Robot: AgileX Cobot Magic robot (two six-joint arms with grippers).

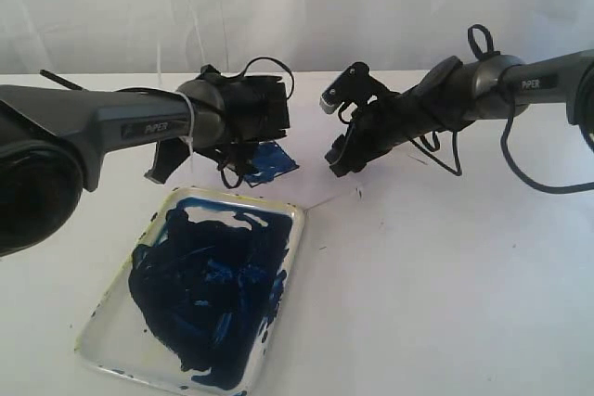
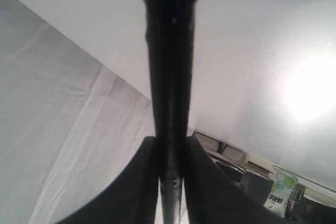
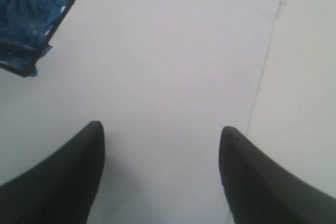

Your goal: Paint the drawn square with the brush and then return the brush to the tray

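Two steps, one seemingly done: square (image 1: 274,162) beyond the tray (image 1: 295,222) covered in blue. Black brush (image 2: 170,77) clamped in left gripper (image 2: 170,141), raised off the tabletop (image 1: 464,303), not yet back in tray. Empty right gripper (image 3: 160,129) wide apart over paper (image 3: 184,51).

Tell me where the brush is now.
The brush is clamped in the left gripper, shown in the left wrist view, by the painted square.

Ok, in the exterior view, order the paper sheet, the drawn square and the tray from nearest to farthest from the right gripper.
1. The paper sheet: beneath the right gripper, nearest.
2. The drawn square: on that sheet, just to the left in the view, smeared blue.
3. The tray: farthest, at the front left.
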